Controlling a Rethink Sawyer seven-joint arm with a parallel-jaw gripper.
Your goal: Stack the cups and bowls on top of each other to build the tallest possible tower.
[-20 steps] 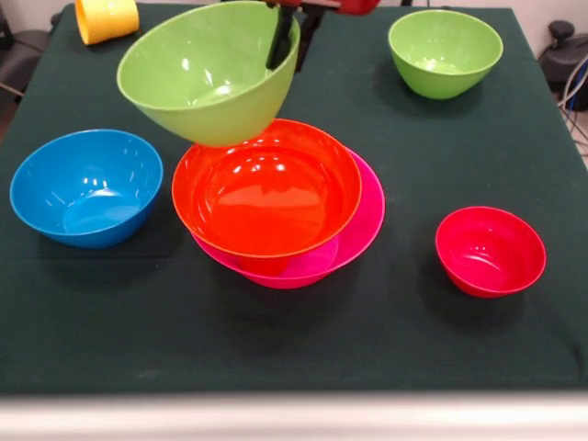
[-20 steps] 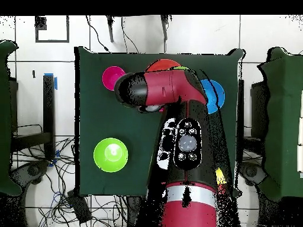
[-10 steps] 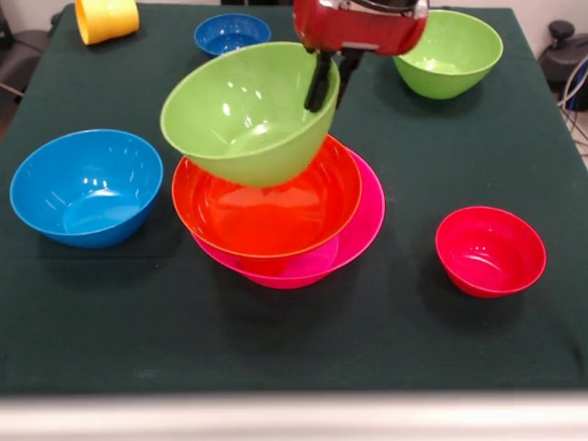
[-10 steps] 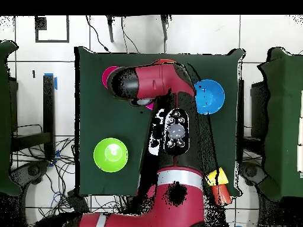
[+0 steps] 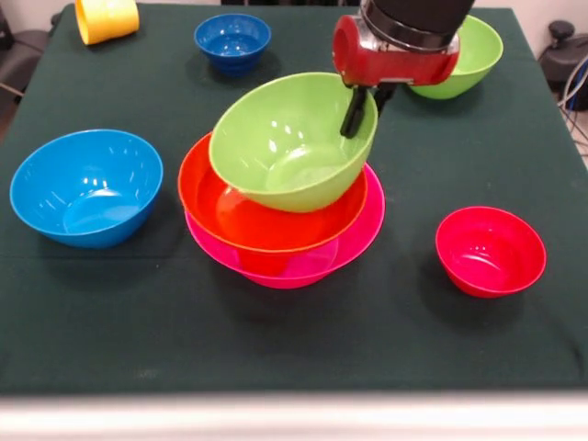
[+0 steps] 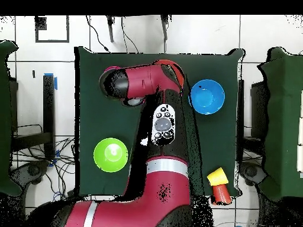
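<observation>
Claw (image 5: 360,108): clamped on the far rim of a lime green bowl (image 5: 292,142), one finger inside, one outside
Held bowl: tilted a little, low over the orange bowl (image 5: 220,209), seemingly nested in it or just touching; contact hard to confirm
Tower (image 5: 285,220): wide pink bowl (image 5: 354,241) on the table (image 5: 294,340) as base, orange bowl nested in it, a red shape showing through the pink wall beneath, the orange bowl's lower part
Done so far: two bowls stacked, third being placed
Left on the table: light blue bowl (image 5: 85,186) beside the tower; small red bowl (image 5: 490,251) on the other side; small dark blue bowl (image 5: 232,40) and second lime green bowl (image 5: 469,50) at the far side, the latter partly behind the arm; yellow cup (image 5: 107,18) on its side at the far corner
Overhead: arm (image 6: 157,127) covering the tower; yellow cup and a red cup (image 6: 221,193) at the table's corner near the robot's base
Progress estimate: under half, four bowls and the loose cups not yet added
Next need: release only once the bowl sits level
</observation>
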